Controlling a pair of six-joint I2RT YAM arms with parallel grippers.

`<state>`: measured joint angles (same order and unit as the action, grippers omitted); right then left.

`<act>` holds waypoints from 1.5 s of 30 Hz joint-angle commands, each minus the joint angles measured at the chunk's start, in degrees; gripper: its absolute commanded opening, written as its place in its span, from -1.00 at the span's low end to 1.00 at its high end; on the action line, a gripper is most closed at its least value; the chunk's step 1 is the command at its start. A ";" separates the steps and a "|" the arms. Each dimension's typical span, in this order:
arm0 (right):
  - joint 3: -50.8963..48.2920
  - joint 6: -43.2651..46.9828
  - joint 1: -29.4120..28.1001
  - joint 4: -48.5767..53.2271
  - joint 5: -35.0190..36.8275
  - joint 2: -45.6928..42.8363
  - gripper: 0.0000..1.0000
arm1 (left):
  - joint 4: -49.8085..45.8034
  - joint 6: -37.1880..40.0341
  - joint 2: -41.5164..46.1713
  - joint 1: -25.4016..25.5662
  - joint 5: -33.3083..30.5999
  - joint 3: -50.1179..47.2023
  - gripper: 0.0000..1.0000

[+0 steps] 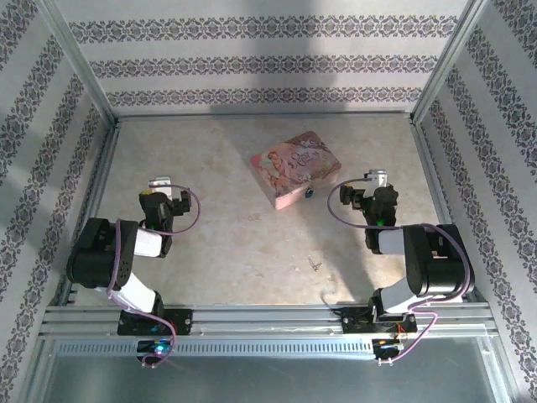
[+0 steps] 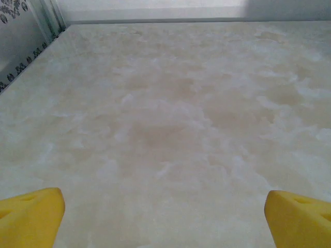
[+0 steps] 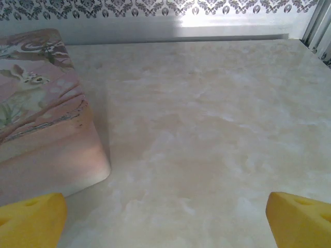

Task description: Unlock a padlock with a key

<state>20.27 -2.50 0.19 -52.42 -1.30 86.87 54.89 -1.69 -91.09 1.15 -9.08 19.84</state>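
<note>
the left pincer (image 2: 164, 221) is released, its yellow fingertips (image 2: 31, 217) wide apart above the bare desk (image 2: 165, 103). the right pincer (image 3: 165, 221) is released too and holds nothing, just beside the pink tin (image 3: 41, 103). the padlock (image 1: 309, 192) hangs at the tin's near side. the key (image 1: 315, 266) lies alone, closer to the arm bases, apart from both pincers.

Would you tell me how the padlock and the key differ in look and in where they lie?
The padlock is a bluish speck at the near edge of the pink tin. The key is a thin grey sliver lying alone on the table, away from the tin. Both are tiny and unheld.
</note>
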 commanded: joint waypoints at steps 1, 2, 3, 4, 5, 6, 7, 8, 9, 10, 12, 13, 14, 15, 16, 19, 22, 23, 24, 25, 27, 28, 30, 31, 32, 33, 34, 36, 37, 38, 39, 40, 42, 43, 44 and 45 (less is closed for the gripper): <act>1.17 1.00 -0.45 -1.98 0.26 0.76 0.97 | 2.91 0.90 -0.58 0.79 -0.50 1.08 0.99; 1.17 0.96 -0.43 -1.98 0.34 0.76 0.97 | 2.90 0.86 -0.58 0.78 -0.50 1.08 0.99; 1.17 0.99 -0.45 -1.98 0.33 0.76 0.97 | 2.85 0.90 -0.58 0.79 -0.50 1.08 0.99; 1.17 1.00 -0.45 -1.98 0.29 0.76 0.97 | 2.85 0.90 -0.64 0.79 -0.52 1.08 0.99; 1.17 1.01 -0.45 -1.98 0.38 0.76 0.97 | 2.85 0.85 -0.63 0.79 -0.52 1.08 0.99; 1.17 1.00 -0.45 -1.98 0.31 0.76 0.97 | 2.93 0.90 -0.60 0.79 -0.52 1.08 0.99; 1.17 1.00 -0.45 -1.98 0.33 0.77 0.97 | 2.86 0.90 -0.65 0.79 -0.50 1.08 0.99; 1.17 1.01 -0.45 -1.98 0.33 0.76 0.97 | 2.85 0.90 -0.58 0.79 -0.53 1.08 0.99; 1.17 0.95 -0.45 -1.98 0.33 0.76 0.97 | 2.85 0.83 -0.63 0.79 -0.53 1.12 0.99; 1.17 1.01 -0.45 -1.98 0.33 0.76 0.97 | 2.85 0.90 -0.59 0.79 -0.50 1.08 0.99; 1.17 1.01 -0.45 -1.98 0.37 0.78 0.97 | 2.85 0.89 -0.60 0.79 -0.50 1.08 0.99; 1.17 0.99 -0.38 -1.98 0.32 0.76 0.97 | 2.85 0.90 -0.60 0.79 -0.54 1.08 0.99; 1.17 1.00 -0.45 -1.98 0.32 0.76 0.97 | 2.86 0.86 -0.58 0.79 -0.50 1.08 0.99; 1.17 1.01 -0.45 -1.98 0.34 0.76 0.97 | 2.85 0.90 -0.65 0.79 -0.50 1.08 0.99; 1.17 0.99 -0.45 -1.98 0.33 0.76 0.97 | 2.85 0.89 -0.59 0.79 -0.49 1.08 0.99; 1.17 1.01 -0.45 -1.98 0.25 0.76 0.97 | 2.87 0.90 -0.58 0.79 -0.50 1.08 0.99; 1.24 0.87 -0.36 -1.83 0.25 0.77 0.97 | 2.85 0.90 -0.59 0.79 -0.50 1.08 0.99; 1.26 0.79 -0.36 -1.80 0.17 0.82 0.97 | 2.87 0.90 -0.57 0.79 -0.50 1.08 0.99; 1.26 0.85 -0.32 -1.81 0.16 0.84 0.97 | 2.86 0.87 -0.65 0.79 -0.52 1.08 0.99; 1.26 0.80 -0.28 -1.80 0.16 0.80 0.97 | 2.90 0.83 -0.59 0.79 -0.50 1.08 0.99; 1.26 0.77 -0.27 -1.73 0.16 0.84 0.97 | 2.85 0.90 -0.58 0.78 -0.50 1.08 0.99; 1.33 0.70 -0.28 -1.72 0.16 0.84 0.96 | 2.81 0.90 -0.61 0.79 -0.50 1.08 0.99; 1.35 0.52 -0.12 -1.65 -0.10 0.85 0.97 | 2.81 0.90 -0.59 0.79 -0.54 1.08 0.99; 1.35 0.52 -0.10 -1.65 -0.19 0.84 0.97 | 2.85 0.87 -0.61 0.79 -0.50 1.09 0.99; 1.35 0.48 -0.02 -1.63 -0.31 0.84 0.97 | 2.85 0.84 -0.65 0.79 -0.50 1.08 0.99; 1.37 0.22 0.22 -1.63 -0.60 0.89 0.97 | 2.82 0.75 -0.63 0.79 -0.61 1.08 0.99; 1.35 -0.07 0.62 -1.63 -1.25 0.84 0.97 | 2.75 0.72 -0.58 0.79 -0.68 1.10 0.99; 1.34 -0.53 0.99 -1.62 -1.38 0.32 0.97 | 2.46 0.47 -0.58 0.67 -0.60 1.17 0.99; 1.51 -1.02 1.27 -0.49 -0.93 -0.87 0.97 | 2.46 0.46 -0.58 0.70 -0.57 1.17 0.99; 1.73 -1.46 1.58 1.13 -1.01 -2.53 0.97 | 2.59 0.55 -0.58 0.70 -0.59 1.17 0.99; 2.38 -1.90 2.03 4.75 -1.64 -5.08 0.97 | 2.66 0.63 -0.58 0.70 -0.65 1.12 0.99; 3.58 -2.95 2.39 10.06 -1.69 -7.98 0.97 | 2.89 0.50 -0.58 0.72 -1.47 1.01 0.99; 5.63 -4.86 2.87 19.40 -1.97 -12.85 0.97 | 3.61 -0.32 0.28 0.70 -3.28 0.29 0.99; 6.29 -5.80 2.89 22.84 -2.15 -15.25 0.97 | 3.65 -0.34 1.22 0.65 -2.55 -0.33 0.99; 6.81 -6.77 2.89 25.51 -2.48 -17.09 0.97 | 4.52 0.27 1.75 0.70 -1.50 -1.00 0.99; 7.37 -7.89 2.89 28.23 -2.90 -19.41 0.97 | 5.85 1.07 2.32 0.78 -0.55 -1.66 0.99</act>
<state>25.06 -6.31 2.68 -34.68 -2.44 72.25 55.88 -1.67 -90.78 1.17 -10.13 19.49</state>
